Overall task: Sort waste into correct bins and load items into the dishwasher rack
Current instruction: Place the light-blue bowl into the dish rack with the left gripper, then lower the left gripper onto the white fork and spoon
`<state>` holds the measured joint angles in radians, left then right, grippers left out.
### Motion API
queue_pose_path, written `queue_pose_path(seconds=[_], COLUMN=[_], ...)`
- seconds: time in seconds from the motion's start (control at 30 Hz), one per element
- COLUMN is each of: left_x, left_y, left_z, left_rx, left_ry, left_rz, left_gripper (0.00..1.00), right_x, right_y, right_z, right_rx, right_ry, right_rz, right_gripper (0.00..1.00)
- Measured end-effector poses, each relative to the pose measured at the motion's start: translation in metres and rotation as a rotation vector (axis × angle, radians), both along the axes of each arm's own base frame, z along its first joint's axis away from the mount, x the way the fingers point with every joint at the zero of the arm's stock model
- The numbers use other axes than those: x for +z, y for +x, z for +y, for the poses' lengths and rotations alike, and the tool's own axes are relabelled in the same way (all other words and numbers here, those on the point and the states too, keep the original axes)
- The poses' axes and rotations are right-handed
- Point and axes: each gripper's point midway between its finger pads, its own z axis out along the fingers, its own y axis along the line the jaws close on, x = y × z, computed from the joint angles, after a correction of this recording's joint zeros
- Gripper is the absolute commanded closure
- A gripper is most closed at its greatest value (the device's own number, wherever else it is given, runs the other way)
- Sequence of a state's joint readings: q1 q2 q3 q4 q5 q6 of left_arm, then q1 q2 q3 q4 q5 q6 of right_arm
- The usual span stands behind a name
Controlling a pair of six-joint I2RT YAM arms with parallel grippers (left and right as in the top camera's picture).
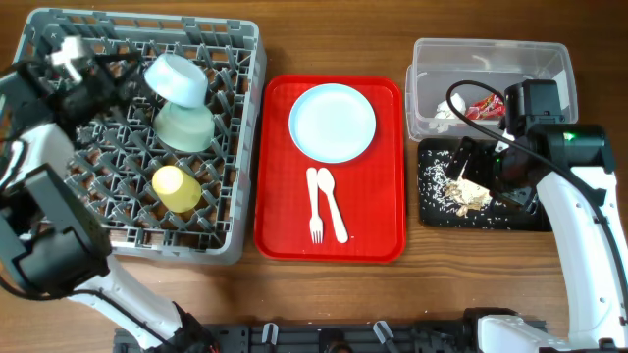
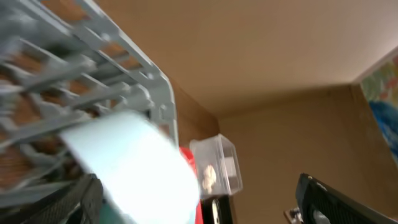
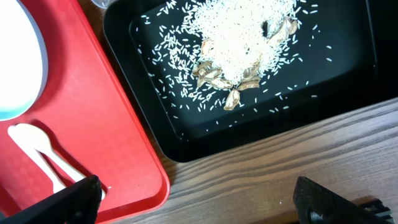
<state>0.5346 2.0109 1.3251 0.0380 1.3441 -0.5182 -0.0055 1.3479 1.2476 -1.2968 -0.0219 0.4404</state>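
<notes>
Overhead view: red tray point(image 1: 378, 230) separates rack point(image 1: 250, 147) from black tray point(image 1: 520, 221). Right gripper point(image 3: 198, 200) spread wide, empty; left gripper point(image 1: 126, 80) spread wide beside bowl point(image 1: 177, 78).

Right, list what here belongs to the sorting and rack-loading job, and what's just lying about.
Belongs to the job:
rack; blue bowl; green bowl; yellow cup; plate; fork; spoon; clear tub holding wrapper and tissue; black tray holding food scraps.

Just lying about:
red tray under the plate, fork and spoon.
</notes>
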Motion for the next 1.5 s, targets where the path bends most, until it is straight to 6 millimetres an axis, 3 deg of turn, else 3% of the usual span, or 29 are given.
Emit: queue_pose_path(seconds=[0.1, 0.27, 0.37, 0.47, 0.6, 0.67, 0.73, 0.8, 0.83, 0.9, 0.93, 1.0, 1.1, 1.23, 1.37, 1.5], left_x=[0.014, 0.039, 0.059, 0.071, 0.022, 0.004, -0.005, -0.011, -0.024, -0.04, -0.052, -0.078, -0.1, -0.124, -0.158, -0.169], left_y=[-0.009, -0.019, -0.023, -0.038, -0.075, -0.092, -0.109, -0.12, -0.134, -0.149, -0.161, -0.178, -0.199, -0.228, -0.255, -0.26], left_z=[0.03, 0.021, -0.003, -0.062, -0.162, -0.193, -0.237, -0.259, -0.274, -0.281, -0.283, -0.293, -0.3, -0.308, -0.285, -0.272], left_rx=[0.075, 0.091, 0.111, 0.099, -0.031, -0.09, -0.18, -0.228, -0.278, -0.3, -0.311, -0.334, -0.368, -0.412, -0.384, -0.358], left_ry=[0.011, 0.008, 0.064, 0.232, 0.589, 0.729, 0.852, 0.909, 0.956, 0.976, 0.989, 1.013, 1.055, 1.113, 1.156, 1.205], left_rz=[-0.01, 0.024, 0.056, 0.121, 0.308, 0.34, 0.301, 0.282, 0.308, 0.396, 0.474, 0.594, 0.696, 0.789, 0.899, 0.904], left_gripper=[0.0, 0.0, 0.0, 0.0, 0.0, 0.0, 0.0, 0.0, 0.0, 0.05, 0.2, 0.13, 0.21, 0.18, 0.22, 0.23], right_x=[0.0, 0.0, 0.0, 0.0, 0.0, 0.0, 0.0, 0.0, 0.0, 0.0, 0.0, 0.0, 0.0, 0.0, -0.001, -0.001], right_y=[0.0, 0.0, 0.0, -0.001, -0.001, -0.001, -0.001, -0.001, -0.001, -0.001, -0.001, -0.001, -0.002, -0.003, -0.005, -0.007], right_z=[0.0, 0.0, 0.0, 0.0, 0.0, 0.0, 0.0, 0.0, 0.0, 0.0, 0.0, 0.0, 0.0, 0.0, 0.0, 0.0], right_rx=[0.0, 0.0, 0.0, 0.0, 0.008, 0.01, 0.014, 0.015, 0.02, 0.023, 0.026, 0.027, 0.031, 0.038, 0.038, 0.038], right_ry=[0.0, 0.0, 0.0, 0.0, -0.001, -0.002, -0.002, -0.002, -0.003, -0.004, -0.004, -0.004, -0.005, -0.006, -0.006, -0.006], right_rz=[0.0, 0.0, 0.002, 0.004, 0.004, 0.004, 0.004, 0.004, 0.003, 0.004, 0.004, 0.004, 0.007, 0.01, 0.02, 0.026], right_gripper=[0.0, 0.0, 0.0, 0.0, 0.0, 0.0, 0.0, 0.0, 0.0, 0.0, 0.0, 0.0, 0.0, 0.0, 0.0, 0.0])
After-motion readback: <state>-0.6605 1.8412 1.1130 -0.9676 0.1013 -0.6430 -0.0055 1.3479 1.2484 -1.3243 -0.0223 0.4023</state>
